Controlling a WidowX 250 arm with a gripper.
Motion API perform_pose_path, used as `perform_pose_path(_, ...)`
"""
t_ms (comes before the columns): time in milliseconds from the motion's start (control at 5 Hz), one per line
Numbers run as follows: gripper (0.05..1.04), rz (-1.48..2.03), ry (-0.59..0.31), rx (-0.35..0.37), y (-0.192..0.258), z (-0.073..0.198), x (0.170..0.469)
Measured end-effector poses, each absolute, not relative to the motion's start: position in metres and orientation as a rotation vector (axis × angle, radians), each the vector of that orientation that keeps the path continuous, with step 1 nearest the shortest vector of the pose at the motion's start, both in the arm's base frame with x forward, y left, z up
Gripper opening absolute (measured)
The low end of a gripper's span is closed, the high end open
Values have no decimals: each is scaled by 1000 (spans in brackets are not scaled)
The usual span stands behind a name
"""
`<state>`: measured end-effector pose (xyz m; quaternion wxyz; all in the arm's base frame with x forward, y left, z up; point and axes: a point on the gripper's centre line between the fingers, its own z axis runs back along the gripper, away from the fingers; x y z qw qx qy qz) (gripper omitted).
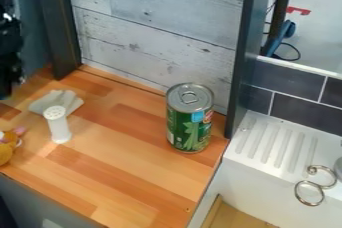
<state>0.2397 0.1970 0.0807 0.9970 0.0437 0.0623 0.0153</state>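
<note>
A crumpled pale cloth [57, 101] is laid on the wooden counter [127, 172], with a white shaker [59, 128] stood upright just in front of it. Neither is seen to be lifted; how much handling is done, and how much is left, cannot be judged. The black gripper [9, 57] is seen at the left edge, near the cloth; how far its jaws are open, and whether anything is held, cannot be told. An orange toy [6, 151] is partly cut off below it. Farther right, a green can [190, 124] is stood upright, beside the white sink [254, 172].
</note>
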Motion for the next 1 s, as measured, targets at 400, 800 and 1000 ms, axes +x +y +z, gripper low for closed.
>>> perform_pose_path(400,112,38,153,91,218,56,249)
perform_pose_path(800,112,35,168,112,231,33,267)
perform_pose_path(1000,112,9,174,122,231,27,282)
